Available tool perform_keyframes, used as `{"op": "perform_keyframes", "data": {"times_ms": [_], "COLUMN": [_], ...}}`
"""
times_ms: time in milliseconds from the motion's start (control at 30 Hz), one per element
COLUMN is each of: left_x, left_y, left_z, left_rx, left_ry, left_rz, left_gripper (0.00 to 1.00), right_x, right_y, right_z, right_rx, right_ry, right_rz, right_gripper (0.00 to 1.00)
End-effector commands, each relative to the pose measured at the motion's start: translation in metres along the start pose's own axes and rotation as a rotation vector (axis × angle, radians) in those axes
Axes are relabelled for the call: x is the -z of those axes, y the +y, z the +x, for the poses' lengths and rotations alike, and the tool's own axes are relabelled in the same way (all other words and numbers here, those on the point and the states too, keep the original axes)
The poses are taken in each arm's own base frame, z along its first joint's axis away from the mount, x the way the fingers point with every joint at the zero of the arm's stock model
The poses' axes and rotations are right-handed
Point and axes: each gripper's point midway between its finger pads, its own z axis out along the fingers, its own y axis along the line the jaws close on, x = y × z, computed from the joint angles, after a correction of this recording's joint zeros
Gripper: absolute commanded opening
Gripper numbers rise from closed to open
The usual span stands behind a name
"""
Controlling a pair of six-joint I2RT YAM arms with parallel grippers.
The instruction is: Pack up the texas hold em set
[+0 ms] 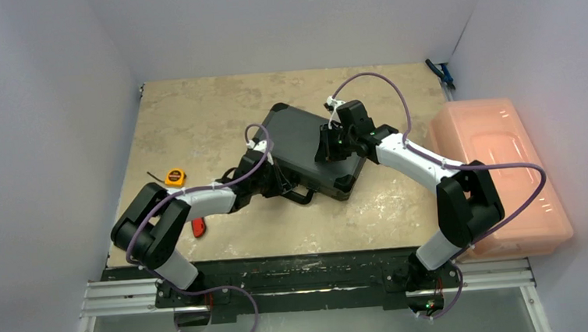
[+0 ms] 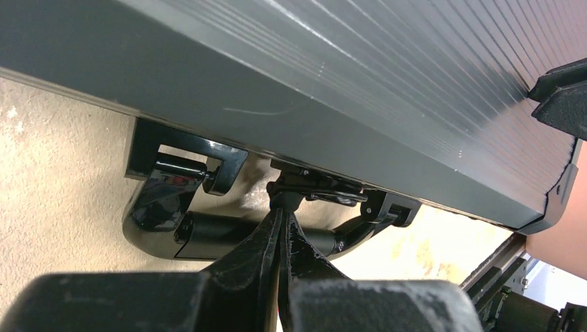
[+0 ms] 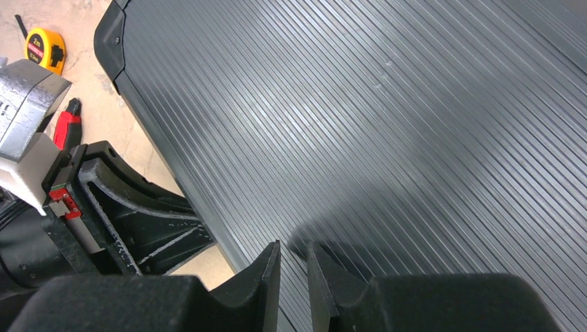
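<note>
Black briefcase (image 1: pixel 304 138) lies shut and flat at the middle of the worktop (image 1: pixel 194 118), turned at an angle, ribbed lid up. Its handle (image 2: pixel 208 232) is on the near-left edge, folded down against the worktop. Left fingers (image 2: pixel 280 220) are low at that same edge, pressed together with no gap showing, tips touching the latch hardware (image 2: pixel 318 188) just beside the handle; whether they pinch any part of it, I cannot tell. Right fingers (image 3: pixel 291 254) are over the lid's right part, nearly together with only a thin slit between them, holding nothing, tips at or just above the ribs. Yellow tape measure (image 1: pixel 174 177) sits left of the case, a red-handled knife (image 1: pixel 198 227) nearer, partly under the left arm. Pink translucent bin (image 1: pixel 502 167) stands at the right edge.
</note>
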Motion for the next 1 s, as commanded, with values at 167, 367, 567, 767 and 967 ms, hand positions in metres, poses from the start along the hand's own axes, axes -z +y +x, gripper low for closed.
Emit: {"op": "perform_keyframes", "data": {"times_ms": [167, 367, 567, 767, 967], "left_x": [-0.008, -0.012, -0.012, 0.000, 0.019], "left_y": [0.006, 0.005, 0.004, 0.004, 0.002], "left_z": [0.004, 0.002, -0.001, -0.006, -0.015], "left_rx": [0.007, 0.004, 0.008, 0.001, -0.030], "left_ry": [-0.026, -0.027, -0.029, -0.054, -0.097], "left_rz": [-0.009, -0.018, -0.035, -0.046, -0.060], "left_gripper": [0.00, 0.00, 0.00, 0.00, 0.03], "right_x": [-0.003, -0.003, -0.002, 0.002, 0.008], "right_y": [-0.030, -0.029, -0.029, -0.027, -0.022], "right_z": [0.049, 0.048, 0.047, 0.043, 0.033], "right_rx": [-0.018, -0.020, -0.018, -0.017, -0.008], "right_ry": [0.152, 0.150, 0.149, 0.137, 0.114], "right_rz": [0.108, 0.106, 0.108, 0.105, 0.095], "right_gripper": [0.25, 0.25, 0.25, 0.25, 0.29]}}
